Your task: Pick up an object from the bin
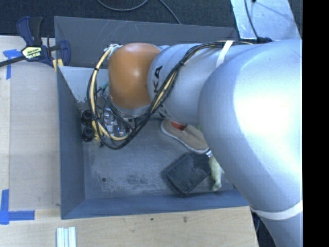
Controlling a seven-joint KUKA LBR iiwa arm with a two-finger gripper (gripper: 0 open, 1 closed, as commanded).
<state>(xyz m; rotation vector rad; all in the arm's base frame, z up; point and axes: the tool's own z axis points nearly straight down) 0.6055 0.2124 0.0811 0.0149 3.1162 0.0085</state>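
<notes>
My gripper (109, 120) is down in the left part of the bin, close to the left wall, with its metal body showing under the wrist cover. Small black pieces (87, 126) sit right beside it at the left wall; I cannot tell whether they are loose or part of the gripper. A beige flat shoe-like thing (186, 136) with a bit of red at its far end lies to the right of the gripper, partly under the arm. A dark grey flat square pad (187, 174) lies near the front wall.
A small pale yellow-green thing (216, 175) lies just right of the dark pad, at the arm's edge. The arm covers the right and back of the bin. Bare floor shows at the front left.
</notes>
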